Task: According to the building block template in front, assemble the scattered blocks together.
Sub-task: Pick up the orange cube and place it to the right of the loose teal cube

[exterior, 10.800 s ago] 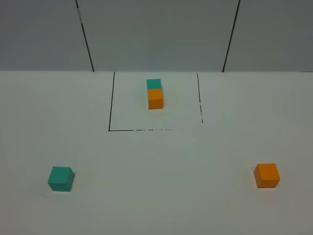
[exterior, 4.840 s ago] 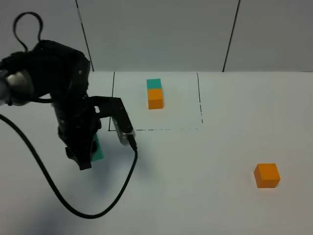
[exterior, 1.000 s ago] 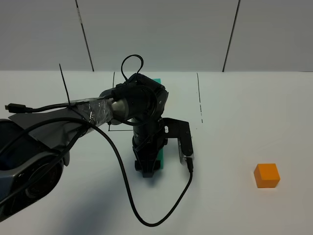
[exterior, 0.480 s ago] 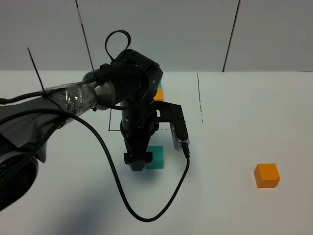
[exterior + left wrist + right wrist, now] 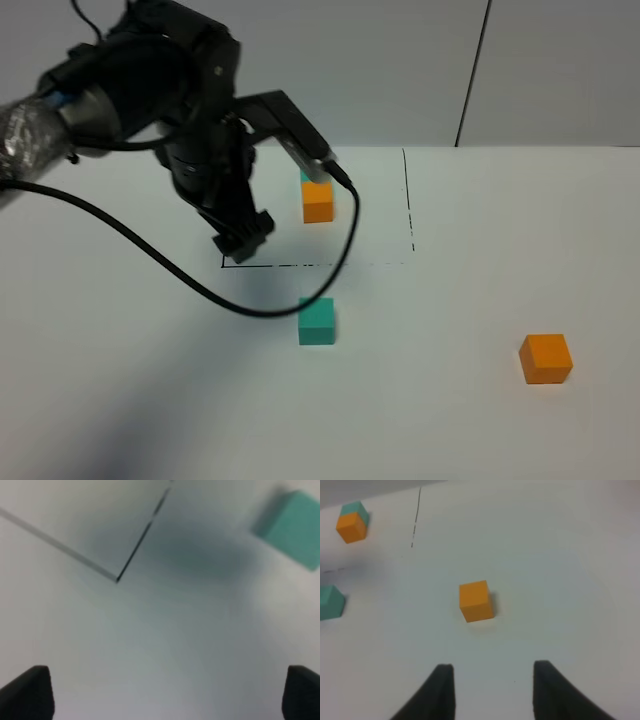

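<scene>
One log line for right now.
left gripper open, empty | teal cube on table, ungripped | orange cube apart, ungripped | right gripper open, empty | cubes not joined

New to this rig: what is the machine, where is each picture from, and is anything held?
A two-armed robot works at a white table. One picture comes from a high camera; the others from a camera on each wrist. On the table lie a loose teal cube, a loose orange cube, and a joined teal-orange template pair inside a black-line rectangle. The left gripper hangs above the table, open and empty. The right gripper, seen only in its wrist view, is open, facing the orange cube.
</scene>
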{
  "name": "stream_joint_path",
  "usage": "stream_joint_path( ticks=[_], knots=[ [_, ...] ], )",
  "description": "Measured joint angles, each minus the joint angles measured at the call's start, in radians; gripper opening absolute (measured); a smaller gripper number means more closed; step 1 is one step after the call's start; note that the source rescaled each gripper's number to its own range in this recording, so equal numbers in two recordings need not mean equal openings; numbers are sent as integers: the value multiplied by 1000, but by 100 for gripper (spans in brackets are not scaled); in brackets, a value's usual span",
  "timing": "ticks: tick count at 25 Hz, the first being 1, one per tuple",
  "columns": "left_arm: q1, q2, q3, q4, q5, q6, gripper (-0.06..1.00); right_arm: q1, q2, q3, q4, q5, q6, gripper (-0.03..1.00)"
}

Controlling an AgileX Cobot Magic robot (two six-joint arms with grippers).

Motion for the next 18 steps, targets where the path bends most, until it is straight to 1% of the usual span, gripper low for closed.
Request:
stream_joint_path(
  ticks=[3, 5, 7, 9, 12, 15, 18],
  knots=[
    [112, -43, 0, -11, 2, -80, 99, 0, 0, 0, 0, 0, 0, 0],
    [190, -83, 10, -55, 2, -122, 98, 0, 0, 0, 0, 0, 0, 0],
    [253, -148, 52, -99, 2, -144, 98, 0, 0, 0, 0, 0, 0, 0],
    [310, -226, 120, -120, 2, -148, 97, 0, 0, 0, 0, 0, 0, 0],
    [381, -369, 272, -131, 2, -168, 95, 0, 0, 0, 0, 0, 0, 0],
    [445, -556, 437, -132, -6, -225, 94, 0, 0, 0, 0, 0, 0, 0],
    [466, -766, 598, -130, -66, -277, 93, 0, 0, 0, 0, 0, 0, 0]
  ],
)
